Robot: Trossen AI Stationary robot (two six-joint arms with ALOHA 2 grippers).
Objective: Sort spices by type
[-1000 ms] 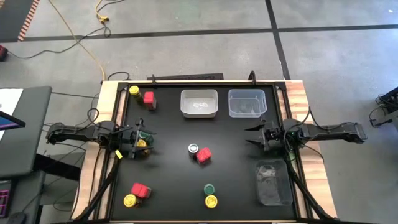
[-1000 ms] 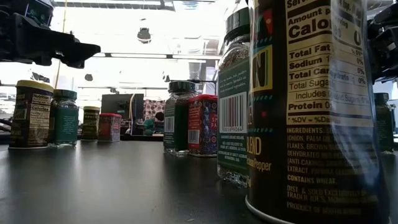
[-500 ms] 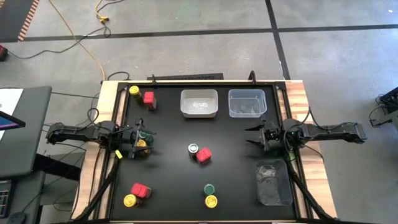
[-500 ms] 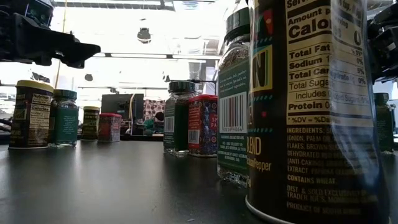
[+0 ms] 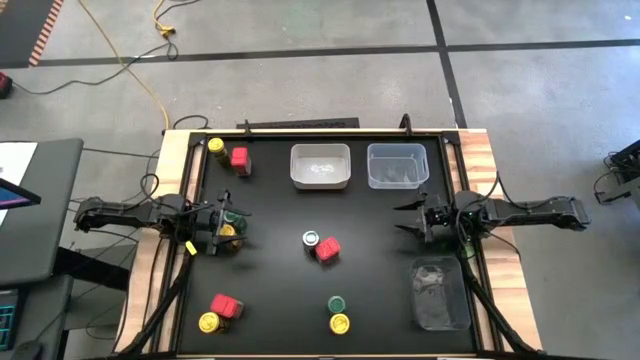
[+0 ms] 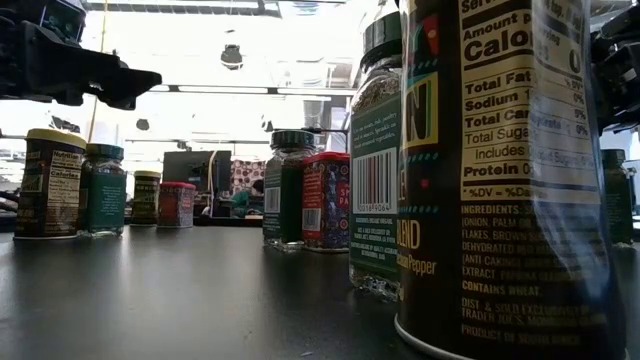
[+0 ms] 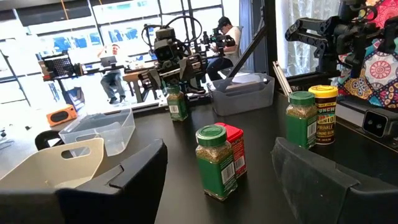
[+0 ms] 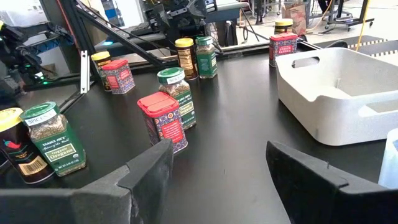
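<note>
The spices stand in pairs on the black table. A yellow-lidded jar (image 5: 215, 146) and a red box (image 5: 239, 157) are at the far left. A green-lidded jar (image 5: 311, 239) and a red box (image 5: 328, 249) are mid-table. A red box (image 5: 226, 305) and a yellow-lidded jar (image 5: 208, 322) stand near left. A green-lidded jar (image 5: 336, 303) and a yellow-lidded jar (image 5: 340, 323) stand at the near middle. My left gripper (image 5: 222, 222) hangs open above a green-lidded jar (image 5: 232, 213) and a yellow-lidded jar (image 5: 228, 231). My right gripper (image 5: 405, 220) is open at the right edge, holding nothing.
A white bin (image 5: 320, 166) and a clear bin (image 5: 397, 166) stand at the far edge, and another clear bin (image 5: 438, 293) sits near right. Wooden rails (image 5: 176, 160) frame the table. People sit at benches (image 7: 112, 62) in the room beyond.
</note>
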